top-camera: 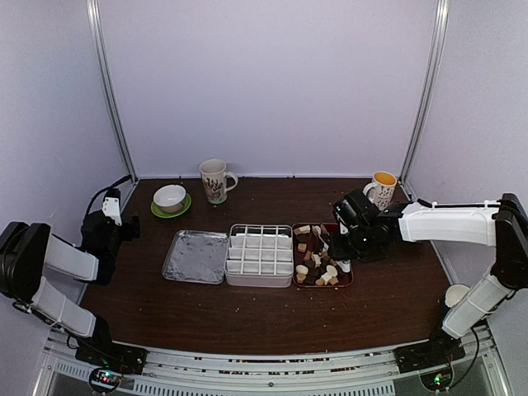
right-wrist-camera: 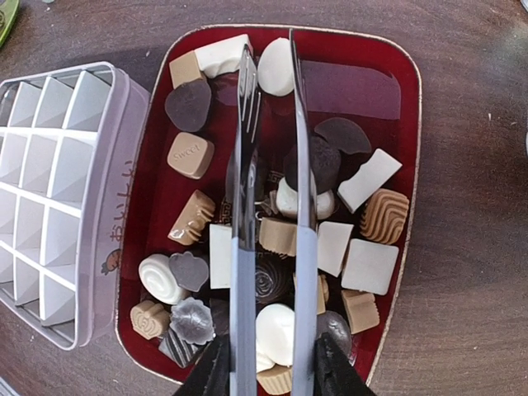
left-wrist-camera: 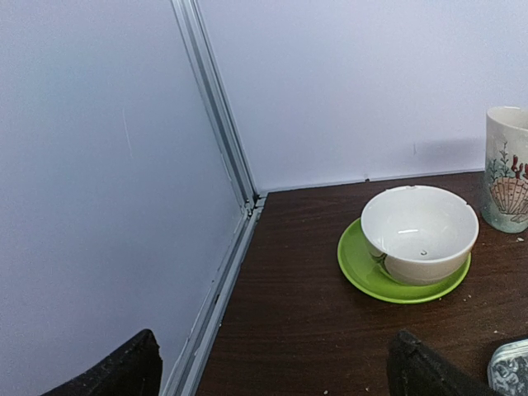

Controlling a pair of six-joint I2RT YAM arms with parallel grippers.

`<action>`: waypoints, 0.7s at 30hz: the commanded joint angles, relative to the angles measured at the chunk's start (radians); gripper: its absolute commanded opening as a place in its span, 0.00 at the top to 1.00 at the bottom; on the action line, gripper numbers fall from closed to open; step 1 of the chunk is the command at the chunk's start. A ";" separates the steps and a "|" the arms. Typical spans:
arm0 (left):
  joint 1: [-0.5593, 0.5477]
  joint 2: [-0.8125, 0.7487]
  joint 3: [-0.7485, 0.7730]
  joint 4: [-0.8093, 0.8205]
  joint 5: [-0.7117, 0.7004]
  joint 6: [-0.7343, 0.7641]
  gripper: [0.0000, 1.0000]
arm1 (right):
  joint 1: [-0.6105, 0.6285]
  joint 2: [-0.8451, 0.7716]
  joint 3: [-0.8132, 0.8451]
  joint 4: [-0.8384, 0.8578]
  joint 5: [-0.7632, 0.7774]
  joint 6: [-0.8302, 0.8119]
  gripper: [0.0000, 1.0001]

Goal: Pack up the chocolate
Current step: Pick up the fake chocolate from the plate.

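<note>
The chocolate (right-wrist-camera: 190,154), several small dark, tan and white pieces, lies heaped in a dark red tray (right-wrist-camera: 408,124), which the top view shows right of centre (top-camera: 322,285). My right gripper (right-wrist-camera: 266,367) is shut on metal tongs (right-wrist-camera: 243,272) and hovers over the tray (top-camera: 351,239). The two tong arms stand slightly apart, and a white round piece (right-wrist-camera: 276,66) shows between their tips. I cannot tell whether they touch it. My left gripper (left-wrist-camera: 272,371) is open and empty at the far left of the table (top-camera: 111,216).
A white compartment box (top-camera: 260,254) stands left of the tray, its cells empty (right-wrist-camera: 49,198). A foil lid (top-camera: 196,256) lies beside it. A white bowl on a green saucer (left-wrist-camera: 419,233), a patterned mug (top-camera: 214,180), an orange-filled mug (top-camera: 382,188) and a white cup (top-camera: 455,294) stand around.
</note>
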 commanded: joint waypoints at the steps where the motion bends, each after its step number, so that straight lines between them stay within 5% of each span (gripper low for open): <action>1: 0.008 0.005 0.017 0.033 0.011 -0.009 0.02 | -0.007 -0.076 0.013 0.024 0.002 -0.023 0.73; 21: 0.008 0.006 0.015 0.033 0.011 -0.009 0.02 | 0.005 -0.240 -0.079 0.240 -0.194 -0.140 0.81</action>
